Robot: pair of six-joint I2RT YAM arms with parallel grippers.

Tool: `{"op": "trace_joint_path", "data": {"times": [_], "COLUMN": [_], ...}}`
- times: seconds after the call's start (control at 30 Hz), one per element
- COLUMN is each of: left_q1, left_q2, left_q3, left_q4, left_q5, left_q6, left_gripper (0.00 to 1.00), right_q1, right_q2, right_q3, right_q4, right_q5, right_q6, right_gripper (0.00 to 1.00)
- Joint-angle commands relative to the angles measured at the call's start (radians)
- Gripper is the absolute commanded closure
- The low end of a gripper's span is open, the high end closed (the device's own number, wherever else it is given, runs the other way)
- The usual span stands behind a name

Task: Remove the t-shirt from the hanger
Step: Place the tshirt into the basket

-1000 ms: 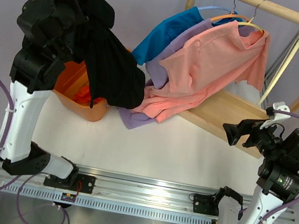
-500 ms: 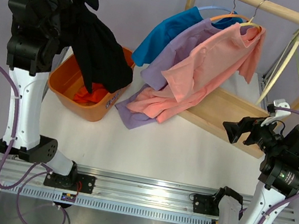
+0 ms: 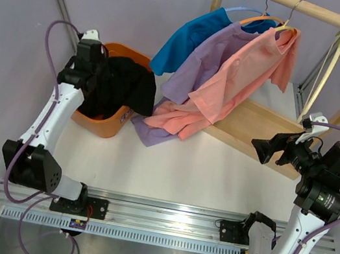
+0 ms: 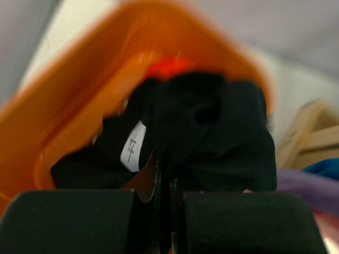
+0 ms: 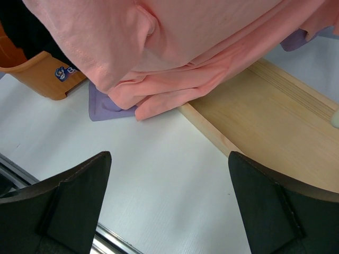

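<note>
Left end effector (image 4: 164,186) pinches black t-shirt (image 4: 217,132) in orange basket (image 4: 63,100); right end effector (image 5: 169,159) spread.

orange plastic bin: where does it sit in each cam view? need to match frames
Top external: the orange plastic bin sits left of centre, with the black t-shirt draped into it.
Left wrist: the bin fills most of the frame, its wall curving round the black t-shirt.
Right wrist: only one corner shows, at the upper left edge.
Shared landmark: the pale wooden rack base, to the right of the bin in all three views.
</note>
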State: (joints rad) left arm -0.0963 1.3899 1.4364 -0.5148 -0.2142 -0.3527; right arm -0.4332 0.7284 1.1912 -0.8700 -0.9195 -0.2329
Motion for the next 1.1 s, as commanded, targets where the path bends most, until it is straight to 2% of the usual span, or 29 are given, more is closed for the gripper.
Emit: {"op": "trace_joint_path", "data": {"times": [0.0, 0.1, 0.13, 0.17, 0.27, 0.3, 0.4, 0.53, 0.67, 0.83, 0.9, 1.07], "left_q1": [0.047, 0.096, 0.119, 0.128, 0.147, 0.145, 0.145, 0.144, 0.127, -0.052, -0.115, -0.172], "left_q2": [0.024, 0.093, 0.093, 0.083, 0.041, 0.011, -0.028, -0.081, -0.127, -0.051, -0.009, 0.081], "left_q3": [-0.094, -0.157, -0.172, -0.185, -0.192, -0.182, -0.117, -0.056, -0.033, 0.048, 0.033, 0.033], "left_q4": [0.088, 0.102, 0.111, 0.122, 0.136, 0.131, 0.092, 0.049, 0.03, -0.098, -0.102, -0.082], "left_q5": [0.05, 0.178, 0.179, 0.237, 0.291, 0.295, 0.32, 0.305, 0.303, 0.401, 0.383, 0.247], "left_q6": [-0.06, -0.083, -0.088, -0.094, -0.109, -0.108, -0.109, -0.091, -0.034, 0.133, 0.165, 0.205], "left_gripper": [1.0, 1.0, 1.0, 0.87, 0.54, 0.34, 0.17, 0.08, 0.06, 0.07, 0.08, 0.11], "right_q1": [-0.004, -0.004, -0.004, -0.004, -0.004, -0.004, -0.004, -0.004, -0.004, -0.004, -0.004, -0.004], "right_q2": [0.008, 0.009, 0.009, 0.008, 0.008, 0.009, 0.008, 0.003, 0.003, 0.005, 0.003, -0.003], "right_q3": [0.042, 0.042, 0.041, 0.041, 0.044, 0.044, 0.045, 0.044, 0.042, 0.03, 0.031, 0.027], "right_q4": [-0.009, -0.011, -0.012, -0.012, -0.015, -0.015, -0.014, -0.014, -0.018, 0.008, 0.003, -0.015], "right_q5": [-0.041, -0.047, -0.047, -0.047, -0.05, -0.05, -0.056, -0.059, -0.064, -0.082, -0.084, -0.082], "right_q6": [-0.02, -0.017, -0.016, -0.016, -0.017, -0.017, -0.011, -0.006, -0.013, 0.009, 0.012, -0.008], "right_gripper": [0.01, 0.0, 0.01, 0.01, 0.0, 0.01, 0.0, 0.01, 0.0, 0.0, 0.01, 0.01]}}
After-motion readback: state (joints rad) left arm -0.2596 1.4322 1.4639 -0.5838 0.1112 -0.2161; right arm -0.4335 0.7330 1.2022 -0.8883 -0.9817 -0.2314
